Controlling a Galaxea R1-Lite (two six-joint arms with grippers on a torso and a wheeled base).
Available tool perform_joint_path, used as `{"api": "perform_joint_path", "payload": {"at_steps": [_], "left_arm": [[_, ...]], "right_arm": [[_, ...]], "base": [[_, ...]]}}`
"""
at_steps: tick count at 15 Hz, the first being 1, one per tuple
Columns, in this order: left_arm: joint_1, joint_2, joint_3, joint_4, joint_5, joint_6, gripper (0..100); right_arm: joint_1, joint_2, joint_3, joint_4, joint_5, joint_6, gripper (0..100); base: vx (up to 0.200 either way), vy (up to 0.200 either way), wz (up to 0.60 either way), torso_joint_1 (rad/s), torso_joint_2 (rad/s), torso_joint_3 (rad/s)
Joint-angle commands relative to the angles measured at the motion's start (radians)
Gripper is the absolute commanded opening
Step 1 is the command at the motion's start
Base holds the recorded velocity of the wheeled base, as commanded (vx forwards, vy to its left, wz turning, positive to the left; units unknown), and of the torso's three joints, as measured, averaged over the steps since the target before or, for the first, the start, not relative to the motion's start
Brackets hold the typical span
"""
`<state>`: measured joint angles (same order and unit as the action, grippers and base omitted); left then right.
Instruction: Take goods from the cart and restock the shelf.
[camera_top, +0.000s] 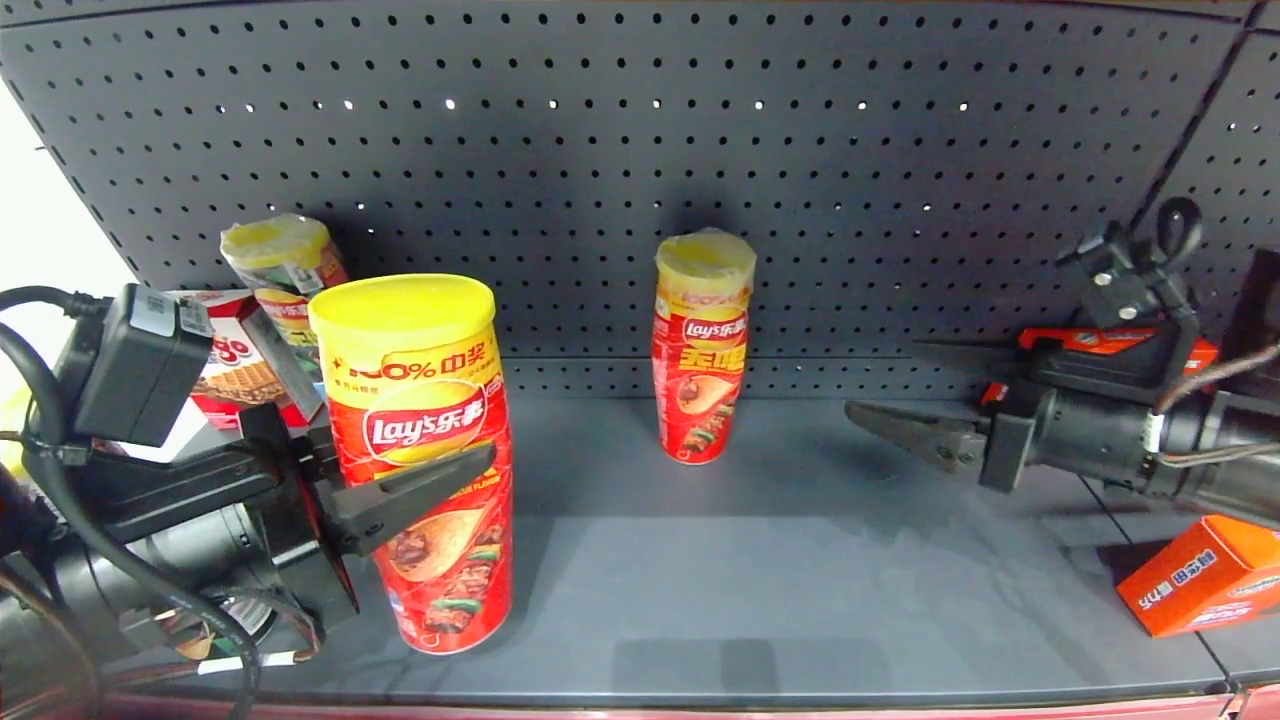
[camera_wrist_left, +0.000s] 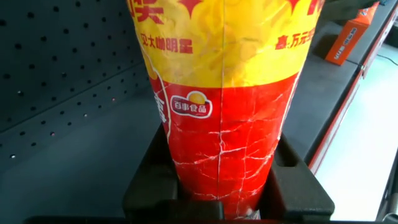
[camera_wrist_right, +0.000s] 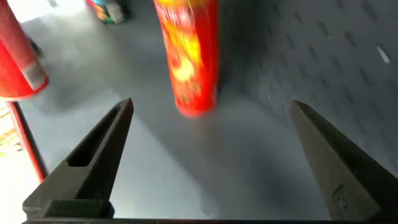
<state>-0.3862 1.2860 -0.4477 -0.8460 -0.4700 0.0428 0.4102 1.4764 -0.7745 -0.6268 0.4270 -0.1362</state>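
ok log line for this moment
left gripper: shut on chip can, upright, shelf front | right gripper: open, empty | second chip can: upright at rear

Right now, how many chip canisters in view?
3 red-and-yellow cardboard chip canisters: one in left end effector, front left; one upright, back centre; one tilted, back left. Others may be hidden.

head above shelf (camera_top: 800, 580), wrist cameras close over it

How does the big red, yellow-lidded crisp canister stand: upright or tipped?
Upright: the canister, lid on top, base on the grey shelf, left gripper shut around it.
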Motion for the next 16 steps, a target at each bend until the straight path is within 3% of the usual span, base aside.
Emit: {"api": "perform_joint_path", "payload": {"at_steps": [1,3,5,6,10,16], "left_arm": [[0.000,0.007,-0.008,-0.001,-0.001,-0.001,0],[0.000,0.007,-0.013,-0.001,-0.002,-0.006,0],[-0.002,0.023,-0.019,-0.004,-0.002,-0.006,0],[-0.002,0.030,-0.019,-0.007,-0.002,-0.006,0],[-0.003,0.058,-0.059,-0.007,-0.002,-0.006,0],[-0.002,0.072,-0.068,-0.007,-0.001,-0.006,0]], "right_arm": [[-0.001,0.167,-0.138,-0.010,0.084,-0.028,100],[-0.002,0.209,-0.186,-0.005,0.111,-0.039,100],[-0.042,0.289,-0.221,-0.091,0.320,-0.069,100],[-0.045,0.323,-0.238,-0.120,0.349,-0.069,100],[-0.045,0.413,-0.322,-0.149,0.403,-0.069,100],[-0.018,0.521,-0.424,-0.154,0.403,-0.069,100]], "base": [[0.000,0.000,0.00,0.000,0.00,0.000],[0.000,0.000,0.00,0.000,0.00,0.000],[0.000,0.000,0.00,0.000,0.00,0.000],[0.000,0.000,0.00,0.000,0.00,0.000],[0.000,0.000,0.00,0.000,0.00,0.000],[0.000,0.000,0.00,0.000,0.00,0.000]]}}
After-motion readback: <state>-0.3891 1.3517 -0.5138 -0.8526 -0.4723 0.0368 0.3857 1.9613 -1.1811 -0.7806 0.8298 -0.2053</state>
